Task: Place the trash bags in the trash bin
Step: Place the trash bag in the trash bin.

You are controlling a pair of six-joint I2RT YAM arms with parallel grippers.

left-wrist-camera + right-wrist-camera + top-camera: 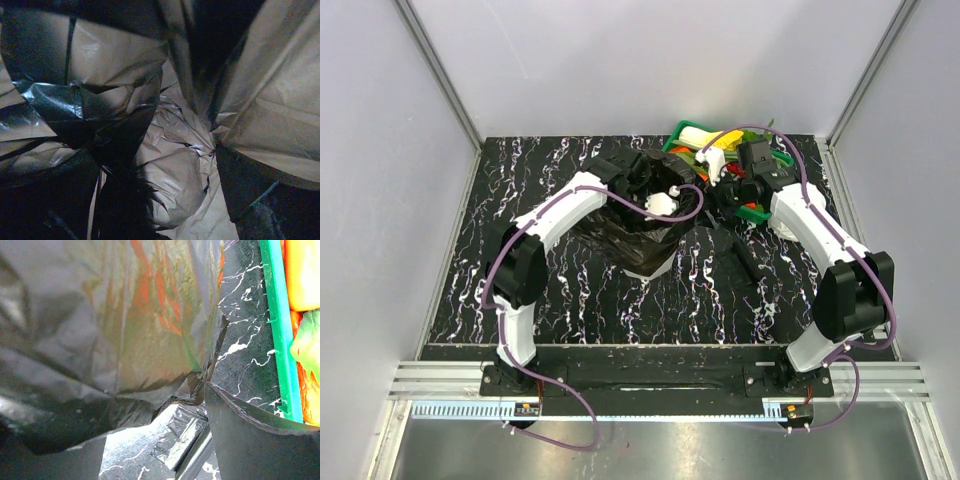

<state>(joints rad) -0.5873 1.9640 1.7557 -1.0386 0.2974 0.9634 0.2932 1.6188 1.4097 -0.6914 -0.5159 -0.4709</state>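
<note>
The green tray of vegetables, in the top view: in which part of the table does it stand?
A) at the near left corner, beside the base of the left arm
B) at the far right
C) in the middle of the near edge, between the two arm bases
B: the top view shows the green tray at the far right of the black marbled table, far from both arm bases.

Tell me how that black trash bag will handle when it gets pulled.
The trash bag will probably flop and drape rather than hold a shape: it lies crinkled and folded. It is likely light, since orange tints seem to show through the thin film. Its gloss suggests it could slip.
</note>
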